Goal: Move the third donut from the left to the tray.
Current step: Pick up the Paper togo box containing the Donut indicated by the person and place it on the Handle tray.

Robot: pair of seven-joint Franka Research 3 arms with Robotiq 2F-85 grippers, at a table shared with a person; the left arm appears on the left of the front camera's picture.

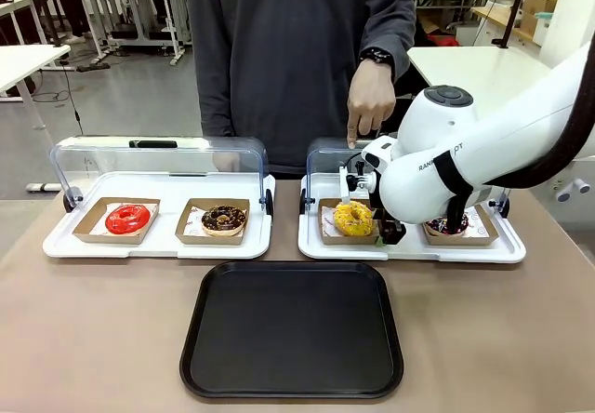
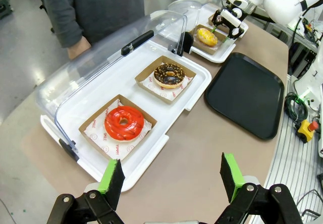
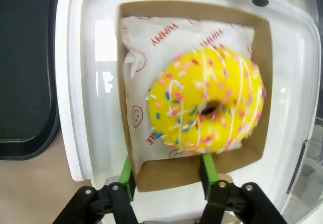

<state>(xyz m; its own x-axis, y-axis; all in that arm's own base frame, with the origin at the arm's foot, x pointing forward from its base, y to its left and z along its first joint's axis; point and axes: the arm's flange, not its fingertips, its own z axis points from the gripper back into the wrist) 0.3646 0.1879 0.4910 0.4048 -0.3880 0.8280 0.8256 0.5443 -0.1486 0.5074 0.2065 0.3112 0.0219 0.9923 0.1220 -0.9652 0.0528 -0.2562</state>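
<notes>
R gripper at yellow donut's holder

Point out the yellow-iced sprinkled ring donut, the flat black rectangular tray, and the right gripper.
Yellow-iced sprinkled ring donut (image 3: 207,105): right wrist view, on the icing beside its hole.
Flat black rectangular tray (image 1: 291,331): front view, on its bare floor.
Right gripper (image 3: 167,171): right wrist view, midway between its green-padded fingertips.
</notes>
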